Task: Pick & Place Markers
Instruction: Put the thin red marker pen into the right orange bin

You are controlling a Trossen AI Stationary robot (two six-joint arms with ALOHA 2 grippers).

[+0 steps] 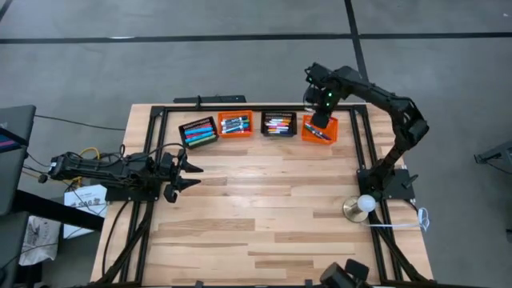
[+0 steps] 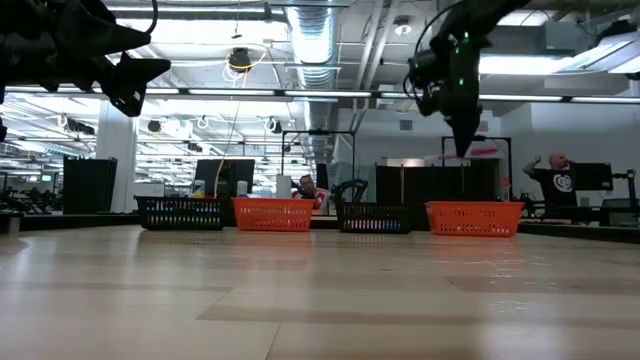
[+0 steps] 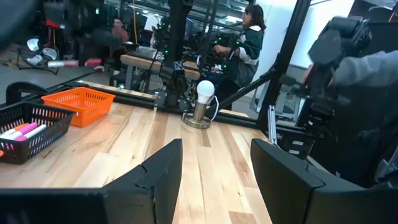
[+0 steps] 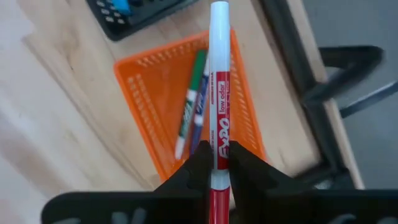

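My right gripper (image 4: 217, 158) points down over the orange basket (image 4: 149, 87) at the far right (image 1: 331, 130), shut on a red-and-white marker (image 4: 219, 74). A green marker (image 4: 190, 99) and a blue one (image 4: 201, 107) lie on that basket's floor. In the low view the right gripper (image 2: 462, 135) hangs well above the basket (image 2: 475, 217). More markers (image 1: 234, 124) fill the other baskets along the far edge. My left gripper (image 1: 192, 174) waits open near the table's left edge, pointing level, with nothing between its fingers (image 3: 163, 168). My right gripper pinches the marker between its two fingers near the red end (image 4: 219, 177), where the white barrel meets it. The fingers come from above, pointing down. The marker lies level between them, clear of the basket.
A black basket (image 1: 198, 132), an orange one (image 1: 235, 125) and another black one (image 1: 278, 124) stand in a row left of the far-right basket. A lamp with a white bulb (image 1: 364, 204) stands near the right arm's base. People show in the room beyond the table.
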